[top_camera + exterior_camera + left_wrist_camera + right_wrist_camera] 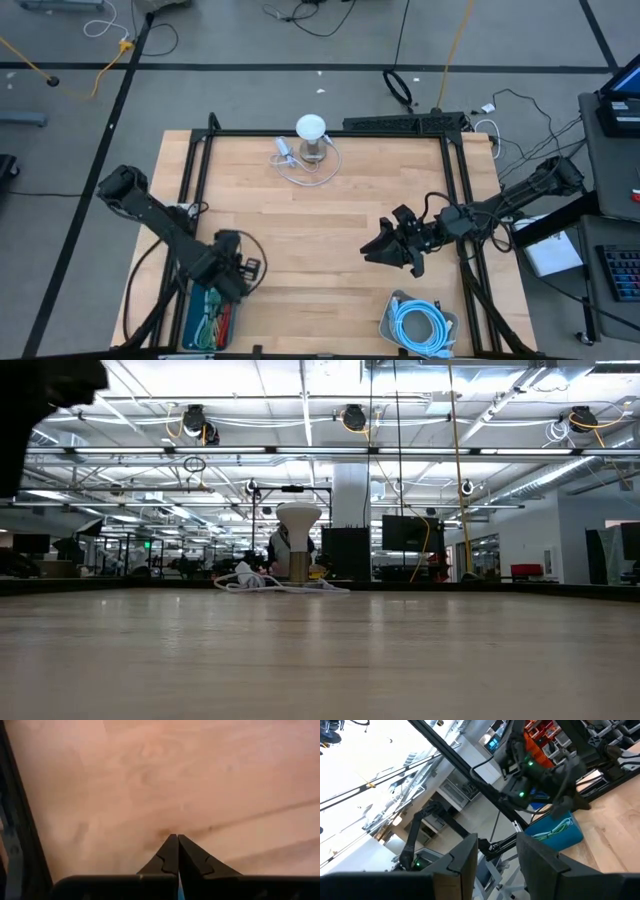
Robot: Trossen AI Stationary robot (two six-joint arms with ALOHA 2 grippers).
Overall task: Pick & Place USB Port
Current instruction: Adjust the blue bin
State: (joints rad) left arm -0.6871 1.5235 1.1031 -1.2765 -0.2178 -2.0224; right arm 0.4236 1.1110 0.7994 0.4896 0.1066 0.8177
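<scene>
A white round-topped device (311,128) stands upright on a short cylindrical base at the middle of the table's far edge. A loose white cable (300,170) lies around its foot. The low view shows the device (298,535) far off. My left gripper (248,267) is over the near-left part of the table beside the blue bin, with its fingers shut (176,840) above bare wood. My right gripper (373,250) hovers right of centre. It points toward the left arm and is open (497,852) and holds nothing. Both grippers are far from the device.
A blue bin of coloured cables (205,320) sits at the near-left corner, and the right wrist view shows it too (555,830). A grey tray with a coiled light-blue cable (420,322) sits at the near right. A black frame (330,133) borders the table. Bare wood lies between the arms.
</scene>
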